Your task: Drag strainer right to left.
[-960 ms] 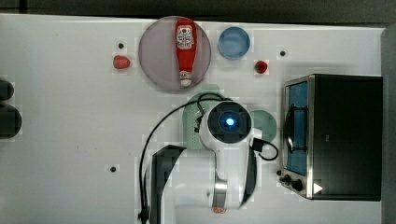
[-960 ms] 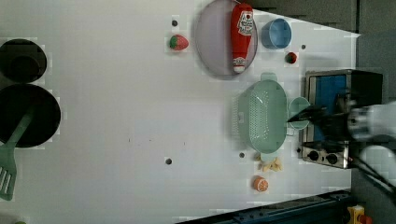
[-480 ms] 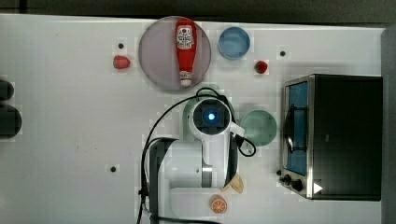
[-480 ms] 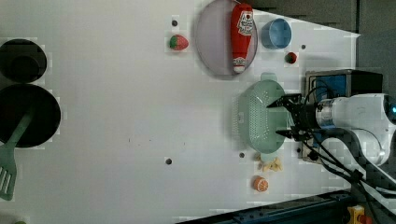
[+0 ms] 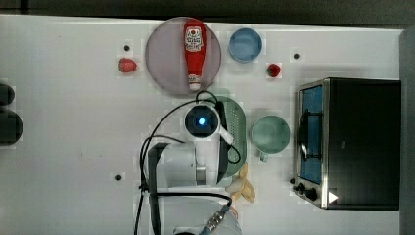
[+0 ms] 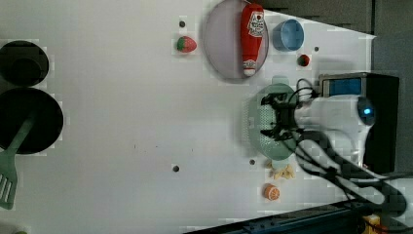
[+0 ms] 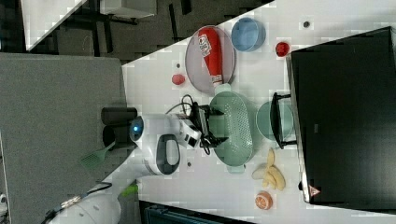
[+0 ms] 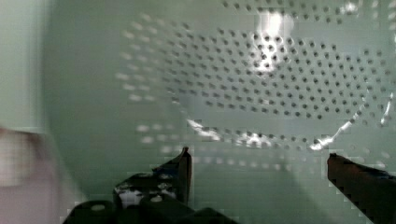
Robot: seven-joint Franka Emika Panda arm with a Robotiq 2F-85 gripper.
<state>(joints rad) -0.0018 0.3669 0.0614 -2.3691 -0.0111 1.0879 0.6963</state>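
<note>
mint-green strainer [image 7: 232,129] sat between plate [image 7: 196,63] and bananas [image 7: 270,175], beside the cup [image 5: 270,133]. gripper [image 7: 215,126] hovered over its bowl, jaws wide open, nothing held. approach step; next probably needed lowering onto the rim, then dragging.

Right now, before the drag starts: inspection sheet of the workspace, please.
Surface: white table, small dark dots on it.
Job's things: strainer, mint green, upright, beside the green cup; its near side lies under the arm in the top view.
Clutter: ketchup bottle lying on a round plate; blue bowl; two strawberries; bananas; orange half; toaster oven; black pans with a green spatula.
Claw: claw open, over the strainer's rim on the right view's left, nothing held.
Cables: black cable looping off the wrist.
Surroundings: dark floor and a grey panel in the right view.
</note>
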